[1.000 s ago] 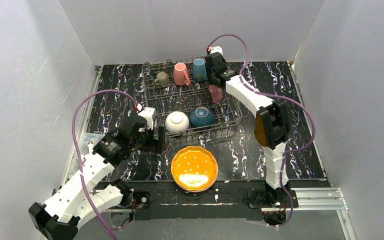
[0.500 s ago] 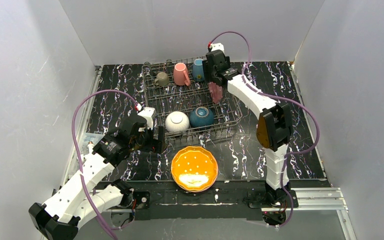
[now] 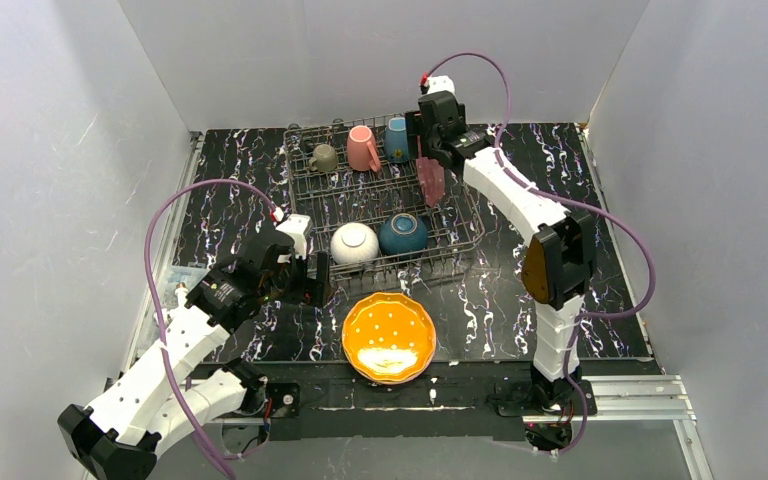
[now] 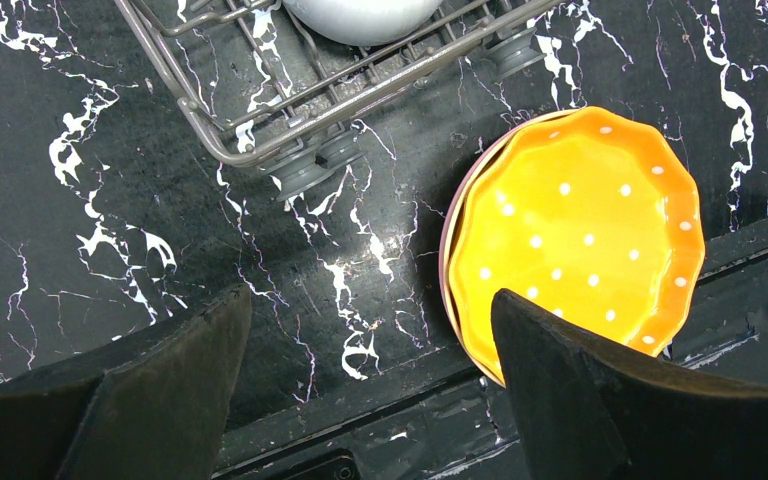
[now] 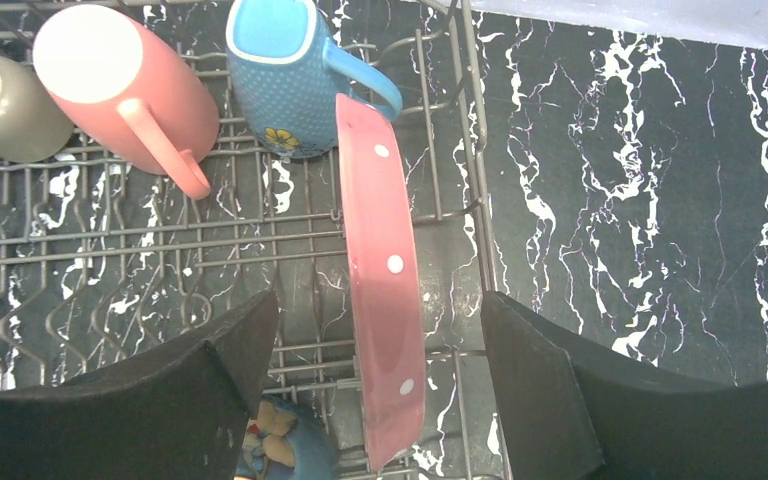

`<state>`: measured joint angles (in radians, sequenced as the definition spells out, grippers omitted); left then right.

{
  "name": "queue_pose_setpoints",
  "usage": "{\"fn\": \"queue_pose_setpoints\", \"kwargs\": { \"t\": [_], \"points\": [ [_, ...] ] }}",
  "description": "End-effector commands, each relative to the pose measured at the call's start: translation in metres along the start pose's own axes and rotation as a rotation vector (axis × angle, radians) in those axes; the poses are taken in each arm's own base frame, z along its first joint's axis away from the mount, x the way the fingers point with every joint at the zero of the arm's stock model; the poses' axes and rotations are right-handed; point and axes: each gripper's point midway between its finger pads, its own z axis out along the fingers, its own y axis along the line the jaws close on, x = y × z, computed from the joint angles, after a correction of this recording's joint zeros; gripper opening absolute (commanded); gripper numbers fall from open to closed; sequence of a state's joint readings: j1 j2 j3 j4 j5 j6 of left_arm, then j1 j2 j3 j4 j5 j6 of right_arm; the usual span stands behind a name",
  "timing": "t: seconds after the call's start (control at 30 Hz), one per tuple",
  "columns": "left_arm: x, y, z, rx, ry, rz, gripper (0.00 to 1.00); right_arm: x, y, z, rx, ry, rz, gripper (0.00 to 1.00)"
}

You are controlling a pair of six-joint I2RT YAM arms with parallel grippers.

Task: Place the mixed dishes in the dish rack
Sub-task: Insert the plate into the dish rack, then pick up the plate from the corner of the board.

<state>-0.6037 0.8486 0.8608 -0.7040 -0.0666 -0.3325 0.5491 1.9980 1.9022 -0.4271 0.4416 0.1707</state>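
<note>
Noted pink plate (image 5: 385,290) on edge among the tines at the right end of the dish rack (image 3: 310,200), upright so the wires prop it. Found right claw (image 5: 375,335) wide, straddling the plate's rim, touching nothing; arm stretched over the rack, wrist down. Found left claw (image 4: 365,320) wide, empty, low off the rack's near-left corner. Logged orange plate (image 4: 580,230) flat just in front of the rack, likely next to load.
</note>
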Motion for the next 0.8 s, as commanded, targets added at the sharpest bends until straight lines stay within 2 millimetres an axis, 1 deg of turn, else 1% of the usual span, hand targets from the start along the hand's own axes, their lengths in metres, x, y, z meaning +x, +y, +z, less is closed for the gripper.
{"fn": "queue_pose_setpoints", "kwargs": {
  "t": [0.0,0.2,0.37,0.53,0.67,0.77],
  "points": [
    [0.002,0.002,0.0,-0.002,0.008,0.006,0.88,-0.041,-0.007,-0.036,-0.026,-0.092,0.063,0.83],
    [0.002,0.001,-0.001,0.005,0.004,0.005,0.89,-0.044,-0.007,-0.054,-0.058,-0.098,0.094,0.84],
    [0.002,0.001,-0.003,0.012,-0.006,0.01,0.9,-0.037,-0.005,-0.071,-0.102,-0.077,0.124,0.84],
    [0.001,0.002,-0.006,0.012,-0.016,0.018,0.93,-0.033,-0.009,-0.096,-0.139,-0.088,0.152,0.83],
    [0.002,0.001,-0.006,0.018,-0.016,0.017,0.98,-0.026,-0.011,-0.118,-0.176,-0.076,0.166,0.81],
    [0.003,0.001,-0.007,0.019,-0.016,0.014,0.98,-0.018,-0.013,-0.137,-0.208,-0.068,0.172,0.81]
  ]
}}
